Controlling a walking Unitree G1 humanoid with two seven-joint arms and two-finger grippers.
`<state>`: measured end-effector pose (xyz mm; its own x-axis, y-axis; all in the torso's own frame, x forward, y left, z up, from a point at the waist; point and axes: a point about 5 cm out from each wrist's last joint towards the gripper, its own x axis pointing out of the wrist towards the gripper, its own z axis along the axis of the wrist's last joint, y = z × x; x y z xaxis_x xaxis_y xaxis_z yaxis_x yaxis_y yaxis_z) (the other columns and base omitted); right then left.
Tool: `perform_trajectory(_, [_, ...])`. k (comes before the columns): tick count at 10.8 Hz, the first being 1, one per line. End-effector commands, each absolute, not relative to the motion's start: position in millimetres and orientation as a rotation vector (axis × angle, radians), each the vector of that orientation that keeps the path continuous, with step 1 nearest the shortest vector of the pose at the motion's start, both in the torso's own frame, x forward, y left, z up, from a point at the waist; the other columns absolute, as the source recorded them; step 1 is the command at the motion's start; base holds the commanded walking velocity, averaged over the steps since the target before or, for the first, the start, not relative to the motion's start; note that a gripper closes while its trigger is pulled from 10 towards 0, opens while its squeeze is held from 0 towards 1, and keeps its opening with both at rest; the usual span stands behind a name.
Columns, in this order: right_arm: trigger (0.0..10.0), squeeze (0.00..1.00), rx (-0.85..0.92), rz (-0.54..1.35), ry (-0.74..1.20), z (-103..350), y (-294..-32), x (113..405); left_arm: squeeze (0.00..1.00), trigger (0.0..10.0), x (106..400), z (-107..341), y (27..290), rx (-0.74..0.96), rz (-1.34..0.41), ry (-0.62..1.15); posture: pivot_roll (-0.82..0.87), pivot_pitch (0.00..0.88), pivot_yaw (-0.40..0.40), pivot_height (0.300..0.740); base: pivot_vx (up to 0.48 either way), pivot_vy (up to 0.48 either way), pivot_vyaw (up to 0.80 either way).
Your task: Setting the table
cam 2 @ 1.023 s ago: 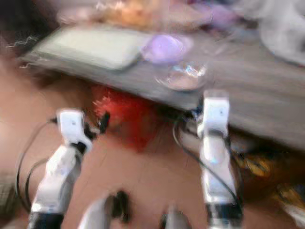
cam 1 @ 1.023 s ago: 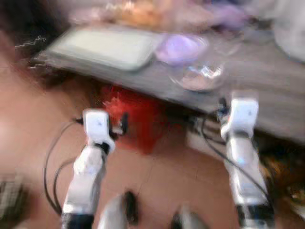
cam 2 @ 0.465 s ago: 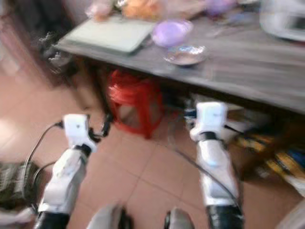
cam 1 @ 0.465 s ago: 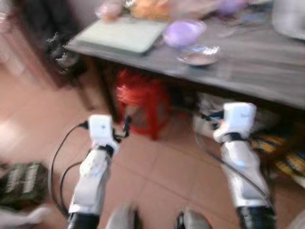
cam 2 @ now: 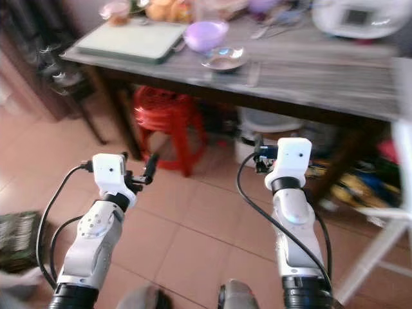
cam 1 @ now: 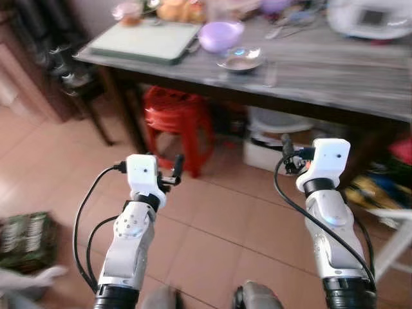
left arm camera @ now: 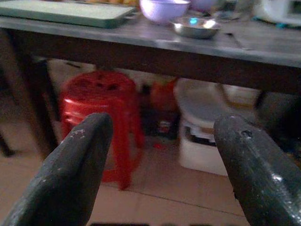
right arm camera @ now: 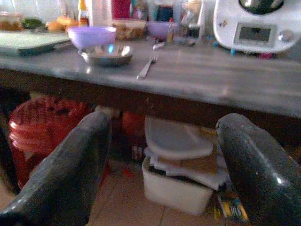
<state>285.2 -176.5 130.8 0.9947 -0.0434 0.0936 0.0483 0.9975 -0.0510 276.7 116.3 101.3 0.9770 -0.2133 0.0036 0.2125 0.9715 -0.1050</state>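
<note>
Your left gripper (left arm camera: 162, 155) and right gripper (right arm camera: 164, 155) are both held out level over the floor, fingers spread wide, holding nothing, short of the table (cam 1: 335, 71). Ahead of and above them on the tabletop: two purple bowls (right arm camera: 91, 36), one steel dish (right arm camera: 106, 54) just beside the nearer one, one fork (right arm camera: 146, 68), one green tray (cam 1: 145, 40). One red stool (left arm camera: 99, 101) stands under the table.

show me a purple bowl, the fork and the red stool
purple bowl (right arm camera: 91, 36), right wrist view, on its outer wall
fork (right arm camera: 146, 68), right wrist view, middle of its handle
red stool (cam 1: 175, 111), left eye view, on its seat
</note>
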Motion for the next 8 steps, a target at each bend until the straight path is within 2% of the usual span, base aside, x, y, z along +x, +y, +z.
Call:
perform_trajectory(1, [10.0, 0.0, -0.044, 0.004, -0.126, 139.3, -165.6, 287.1, 0.0, 10.0, 275.8, 102.1, 119.9, -0.1, -0.221, -0.004, -0.1, 0.103, 0.03, 0.74, 0.0, 0.0, 0.0])
perform_trajectory(2, [10.0, 0.0, -0.016, -0.004, -0.108, 137.1, -166.3, 287.5, 0.0, 10.0, 276.0, 102.9, 119.0, -0.102, -0.224, -0.009, -0.1, 0.103, 0.03, 0.74, 0.0, -0.244, 0.0])
perform_trajectory(3, [10.0, 0.0, -0.018, -0.012, -0.105, 137.5, -169.4, 288.5, 0.0, 10.0, 276.1, 103.9, 116.9, -0.108, -0.236, -0.014, -0.1, 0.1, 0.03, 0.74, 0.0, -0.48, -0.56])
perform_trajectory(8, [10.0, 0.0, -0.013, -0.007, -0.108, 139.3, -169.6, 289.9, 0.0, 10.0, 274.9, 102.4, 115.9, -0.119, -0.248, -0.011, -0.1, 0.11, 0.033, 0.74, 0.0, -0.48, 0.0])
